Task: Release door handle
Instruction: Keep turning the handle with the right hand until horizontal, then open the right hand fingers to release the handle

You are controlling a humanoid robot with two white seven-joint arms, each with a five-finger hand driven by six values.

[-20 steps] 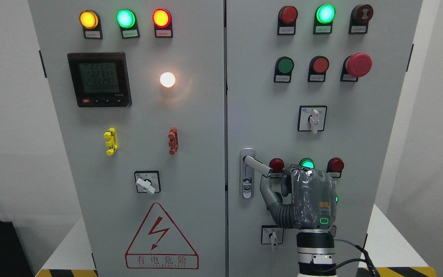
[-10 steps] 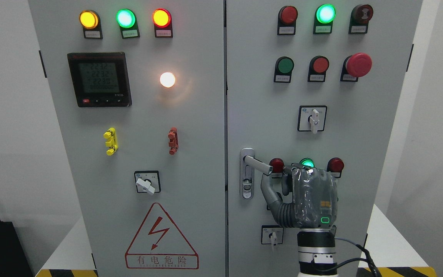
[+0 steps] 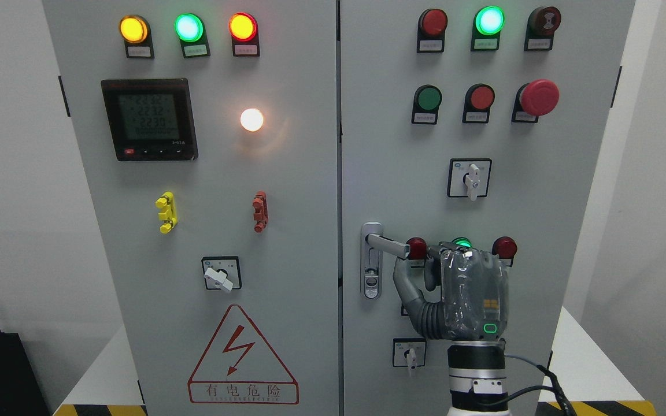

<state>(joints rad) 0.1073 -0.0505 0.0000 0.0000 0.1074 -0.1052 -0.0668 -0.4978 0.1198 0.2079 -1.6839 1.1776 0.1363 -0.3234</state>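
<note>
the grey electrical cabinet [image 3: 287, 190] fills the view, two doors side by side with a seam down the middle. the right hand [image 3: 460, 289] rises from the bottom edge on a white and silver wrist, palm toward the right door, its grey back wrapped in clear film and facing the camera, with a small green ring light low on it. its fingers [image 3: 411, 289] are curled in toward the door and hold nothing; the thumb curves up on the left with its tip just beneath the free end of the door handle [image 3: 388, 245], so close that contact cannot be ruled out, but nothing wraps around the lever. the handle is a short silver lever sticking out to the right from a tall chrome lock plate [image 3: 372, 260] to the left of the fingers, on the right door near the seam.

far to the lower left of the fingers a red-edged warning triangle [image 3: 243, 355] shows a lightning bolt and the characters 有电危险. up and left of them a black digital meter [image 3: 149, 119] shows rows of digits that read roughly 2230; its small print is too fine to make out. above the fingers sits a rotary switch [image 3: 470, 178], and just behind the fingertips stand a red lamp [image 3: 416, 248], a green lamp [image 3: 461, 242] partly hidden by the hand, and another red lamp [image 3: 504, 247]. the small labels under the lamps are unreadable.
</note>
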